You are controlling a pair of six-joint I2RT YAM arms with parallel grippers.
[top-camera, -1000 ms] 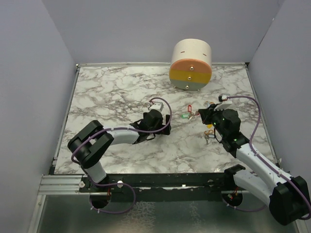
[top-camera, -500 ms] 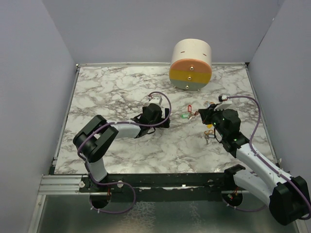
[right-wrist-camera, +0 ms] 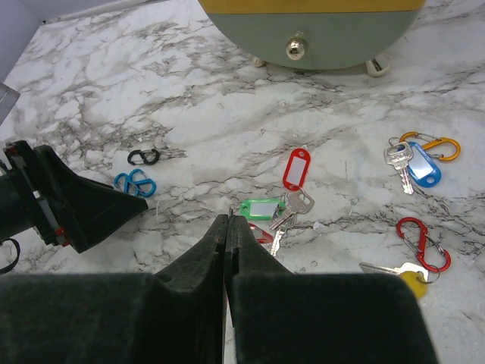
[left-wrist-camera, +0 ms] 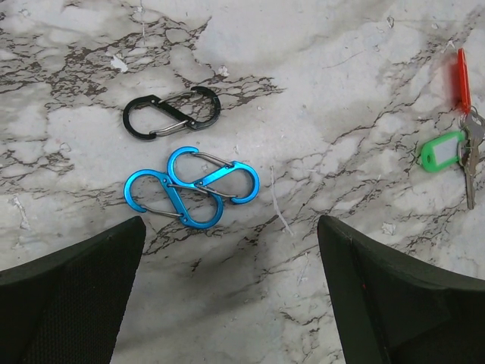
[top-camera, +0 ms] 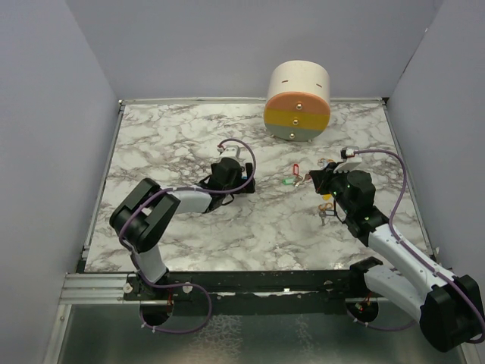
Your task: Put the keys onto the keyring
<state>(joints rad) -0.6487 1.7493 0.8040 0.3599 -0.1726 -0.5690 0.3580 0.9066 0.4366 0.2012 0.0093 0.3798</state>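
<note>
Noted right gripper (right-wrist-camera: 229, 221) pinched fully together, empty, with green- and red-tagged keys (right-wrist-camera: 297, 201) lying on marble (right-wrist-camera: 151, 91) just past its tips, slightly right. Logged left gripper (left-wrist-camera: 231, 235) spread wide, 2 blue clips (left-wrist-camera: 193, 187) and 1 black clip (left-wrist-camera: 172, 113) ahead, same keys (left-wrist-camera: 468, 148) well right of its fingers.

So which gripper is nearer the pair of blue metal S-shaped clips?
Left. The open left gripper is just short of the blue metal S-shaped clips; the shut right gripper is farther to their right, beside the green-tagged key.
</note>
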